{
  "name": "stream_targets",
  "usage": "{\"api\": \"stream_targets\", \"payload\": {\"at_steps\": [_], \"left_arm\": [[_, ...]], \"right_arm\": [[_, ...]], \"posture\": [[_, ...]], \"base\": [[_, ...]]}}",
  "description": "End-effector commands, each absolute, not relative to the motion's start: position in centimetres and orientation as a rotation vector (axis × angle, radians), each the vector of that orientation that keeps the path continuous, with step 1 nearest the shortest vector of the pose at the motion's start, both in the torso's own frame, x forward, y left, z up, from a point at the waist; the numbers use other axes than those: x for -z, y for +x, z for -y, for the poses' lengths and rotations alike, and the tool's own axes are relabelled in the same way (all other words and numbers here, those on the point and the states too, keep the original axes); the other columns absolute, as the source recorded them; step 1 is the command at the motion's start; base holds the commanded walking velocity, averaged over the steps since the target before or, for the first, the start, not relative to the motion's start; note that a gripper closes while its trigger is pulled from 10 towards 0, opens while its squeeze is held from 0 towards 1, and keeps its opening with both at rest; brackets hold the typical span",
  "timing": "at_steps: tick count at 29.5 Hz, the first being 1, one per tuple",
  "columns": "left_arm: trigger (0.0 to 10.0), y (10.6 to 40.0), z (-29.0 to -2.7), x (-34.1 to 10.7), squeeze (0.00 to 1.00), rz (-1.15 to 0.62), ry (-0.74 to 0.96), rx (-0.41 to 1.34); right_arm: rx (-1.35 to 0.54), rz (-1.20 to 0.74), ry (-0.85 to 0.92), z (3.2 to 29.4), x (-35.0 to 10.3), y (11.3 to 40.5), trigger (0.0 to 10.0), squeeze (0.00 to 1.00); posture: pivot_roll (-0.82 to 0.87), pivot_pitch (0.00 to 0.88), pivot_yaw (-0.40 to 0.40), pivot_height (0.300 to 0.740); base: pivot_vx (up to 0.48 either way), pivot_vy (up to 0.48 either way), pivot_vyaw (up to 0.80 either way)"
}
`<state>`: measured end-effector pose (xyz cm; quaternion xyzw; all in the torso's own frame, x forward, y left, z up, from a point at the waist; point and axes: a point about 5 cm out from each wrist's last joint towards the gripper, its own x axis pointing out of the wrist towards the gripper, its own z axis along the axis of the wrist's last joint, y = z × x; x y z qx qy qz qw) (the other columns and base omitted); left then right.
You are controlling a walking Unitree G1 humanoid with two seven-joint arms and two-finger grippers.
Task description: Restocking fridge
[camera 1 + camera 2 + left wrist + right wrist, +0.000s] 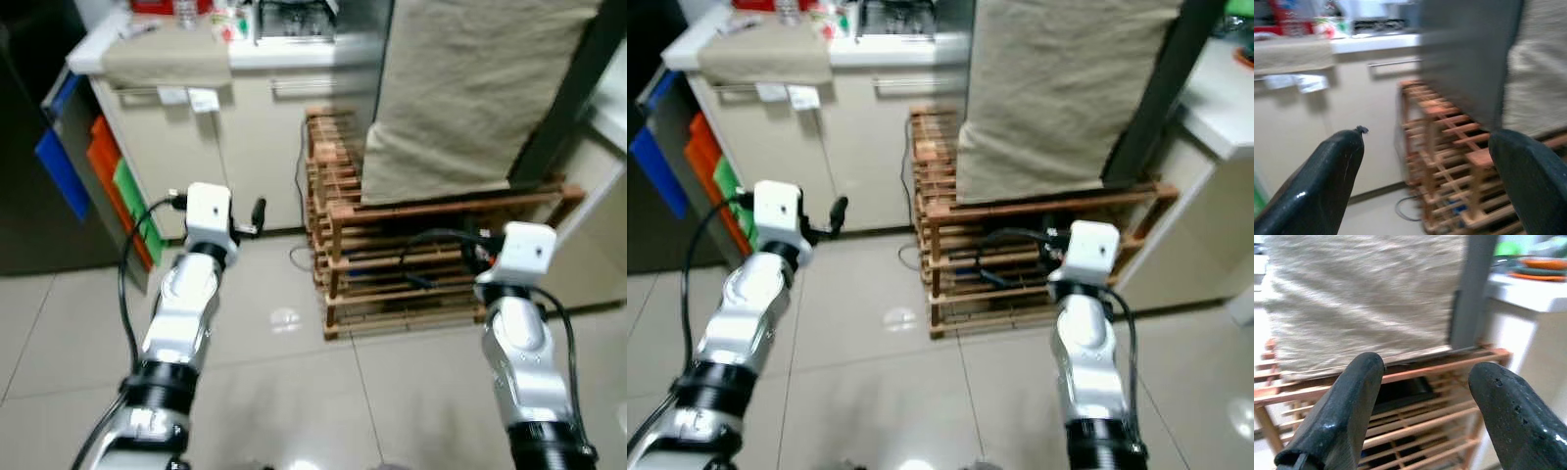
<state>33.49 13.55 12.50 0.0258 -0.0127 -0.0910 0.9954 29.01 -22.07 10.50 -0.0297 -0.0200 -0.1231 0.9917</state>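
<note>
Fridge itself I cannot pick out; both arms reach toward a slatted wooden rack (392,264) under beige cloth (460,88). Left gripper (1425,181) and right gripper (1425,416) gape wide, holding nothing.

Ahead of me: wooden slatted rack (392,264) on the tiled floor (274,362), beige cloth (470,88) draped over whatever stood on top. A black cable on my right gripper hung in front of the rack shelves. Cream cabinet (245,137) stood left of it, towel (167,54) hanging over the bench edge. Orange, green and blue panels (103,171) leaned beside that cabinet.
</note>
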Motion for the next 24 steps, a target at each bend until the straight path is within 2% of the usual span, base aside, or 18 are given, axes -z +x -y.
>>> {"api": "stream_targets", "payload": {"at_steps": [1, 6, 10, 17, 20, 24], "left_arm": [[10.0, 33.6, -14.2, -13.3, 0.00, 0.065, 0.040, 0.169], [10.0, 33.4, -14.0, -14.9, 0.00, 0.154, -0.016, 0.165], [10.0, 33.2, -14.4, -17.5, 0.00, 0.230, -0.022, 0.135], [10.0, 33.3, -11.8, -18.9, 0.00, 0.258, -0.061, 0.266], [10.0, 33.4, -12.3, -18.3, 0.00, 0.233, -0.099, 0.258], [10.0, 33.3, -13.3, -17.5, 0.00, 0.196, -0.070, 0.233]], "right_arm": [[0.224, 0.070, -0.036, 21.3, -11.0, 29.4, 10.0, 0.00], [0.223, 0.098, -0.032, 21.0, -11.3, 29.6, 10.0, 0.00], [0.240, 0.231, -0.076, 20.7, -14.0, 29.5, 10.0, 0.00], [0.218, 0.238, -0.037, 19.6, -14.7, 30.4, 10.0, 0.00], [0.221, 0.236, -0.029, 19.4, -14.7, 30.5, 10.0, 0.00], [0.229, 0.234, -0.027, 19.5, -14.7, 30.3, 10.0, 0.00]], "posture": [[-0.07, 0.000, 0.009, 0.740], [-0.07, 0.000, 0.013, 0.740], [-0.06, 0.000, 0.016, 0.740], [-0.06, 0.000, 0.016, 0.740], [-0.07, 0.000, 0.018, 0.740], [-0.07, 0.000, 0.017, 0.740]], "base": [[0.000, 0.480, -0.75], [0.000, 0.480, -0.75], [0.000, 0.000, -0.67], [0.048, 0.000, 0.00], [0.390, 0.277, 0.00], [0.385, 0.284, 0.00]]}}
